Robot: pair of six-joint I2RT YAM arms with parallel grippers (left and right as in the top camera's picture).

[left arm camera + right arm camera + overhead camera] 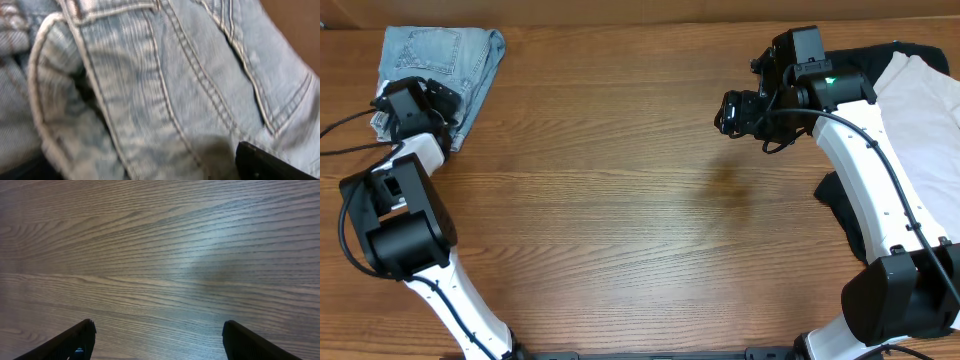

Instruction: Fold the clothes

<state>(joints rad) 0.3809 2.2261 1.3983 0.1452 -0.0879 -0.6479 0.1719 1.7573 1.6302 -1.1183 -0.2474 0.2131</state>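
Low on shorts (pixel 448 52), left tool (pixel 408 98) — grip unclear; right tool (pixel 157 335) spread over table (pixel 620 200).

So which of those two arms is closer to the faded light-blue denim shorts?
Left. The left gripper is right over the denim shorts at the far-left corner of the wooden table, and denim fills its camera. The right gripper hangs open across the table, well away.
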